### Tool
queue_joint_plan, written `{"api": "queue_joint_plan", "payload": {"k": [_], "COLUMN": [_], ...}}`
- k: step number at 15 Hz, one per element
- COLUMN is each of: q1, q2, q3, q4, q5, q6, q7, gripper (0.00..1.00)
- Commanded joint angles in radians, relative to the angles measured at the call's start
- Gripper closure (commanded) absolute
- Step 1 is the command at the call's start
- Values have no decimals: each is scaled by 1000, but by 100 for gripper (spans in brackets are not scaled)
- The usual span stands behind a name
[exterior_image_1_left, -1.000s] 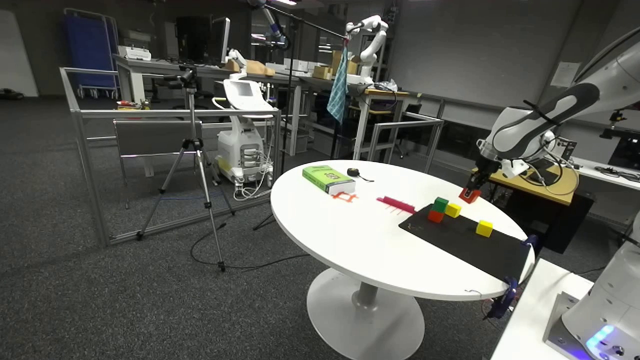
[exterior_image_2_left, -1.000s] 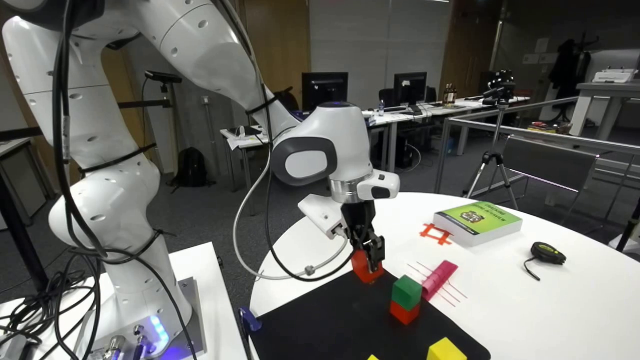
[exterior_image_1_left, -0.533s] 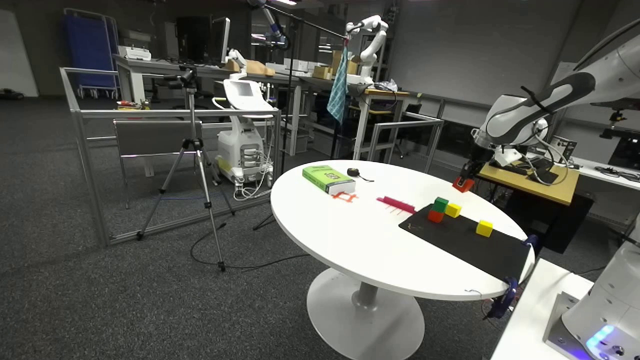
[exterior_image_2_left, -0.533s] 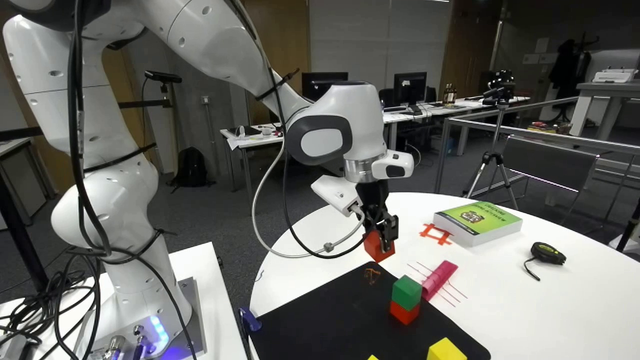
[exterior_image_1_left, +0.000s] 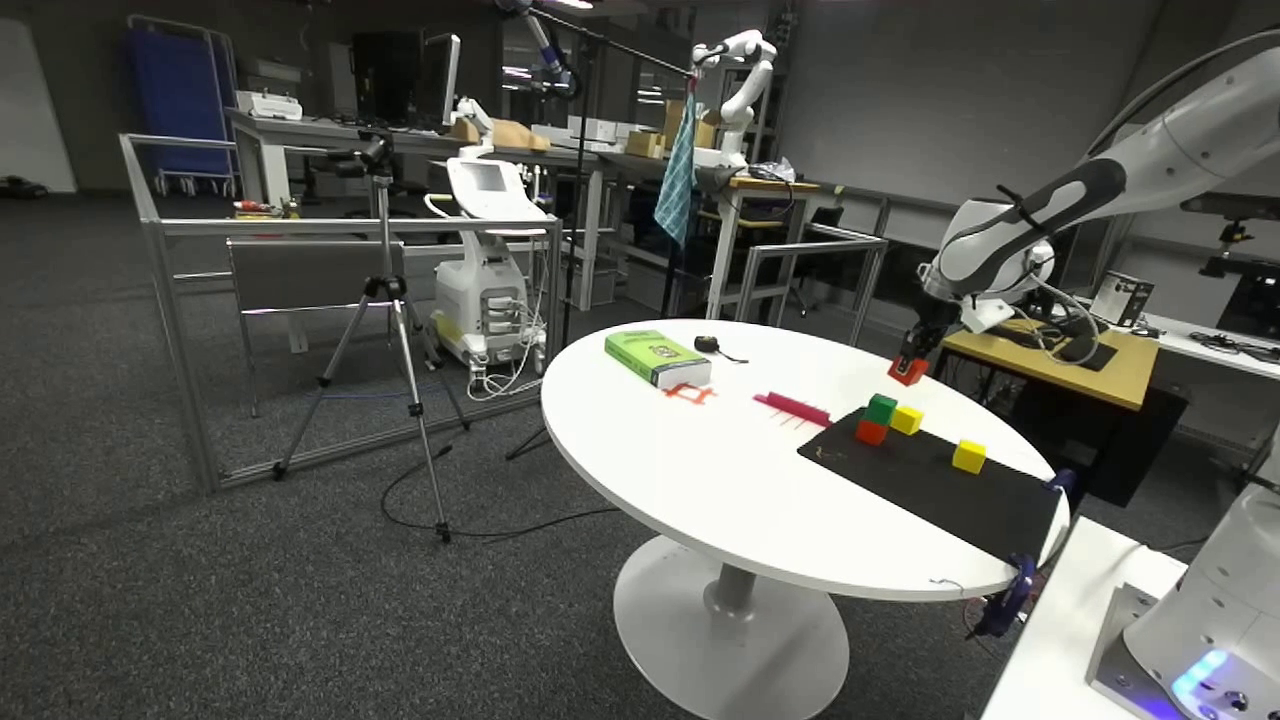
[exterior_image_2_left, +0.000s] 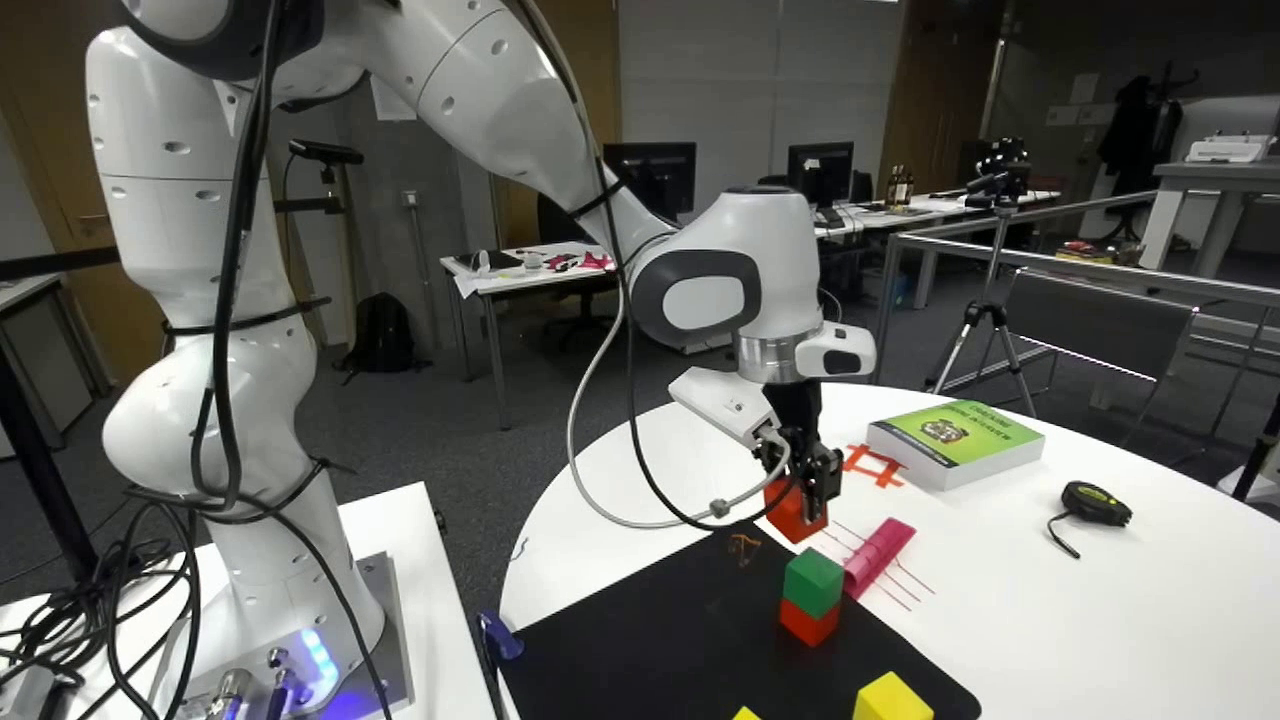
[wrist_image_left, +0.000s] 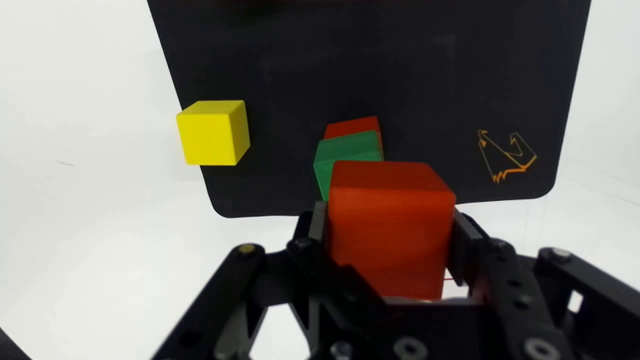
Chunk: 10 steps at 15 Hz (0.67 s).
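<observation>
Holds red block (exterior_image_2_left: 790, 519) by opposite faces in clamped pincer (wrist_image_left: 391, 230), apparently to leave underside free, above bench (exterior_image_1_left: 680, 480), inward from robot-side edge, near green-on-red stack (exterior_image_2_left: 811, 599) on black mat (exterior_image_2_left: 660, 635) clipped at that edge, presumably against sliding.

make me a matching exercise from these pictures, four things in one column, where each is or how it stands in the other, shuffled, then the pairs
Things
1. green block
2. fingers
3. book
4. black mat

Places and states
A. lying on the white table, printed cover up
B. closed on the held red block
C. spread under the lower red block
D. resting on top of the lower red block

Pairs: 1-D, 2-B, 3-A, 4-C
</observation>
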<state>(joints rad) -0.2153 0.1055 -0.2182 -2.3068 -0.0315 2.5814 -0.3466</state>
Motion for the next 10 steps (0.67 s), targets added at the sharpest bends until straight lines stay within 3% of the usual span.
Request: {"api": "queue_joint_plan", "payload": {"k": [1,10], "q1": [-20,-45], "q2": [59,87], "q3": [15,16], "q4": [71,108], "q5": [33,18], "q6": [-34,-45], "q7": [-26,-62], "gripper": [69,69]}}
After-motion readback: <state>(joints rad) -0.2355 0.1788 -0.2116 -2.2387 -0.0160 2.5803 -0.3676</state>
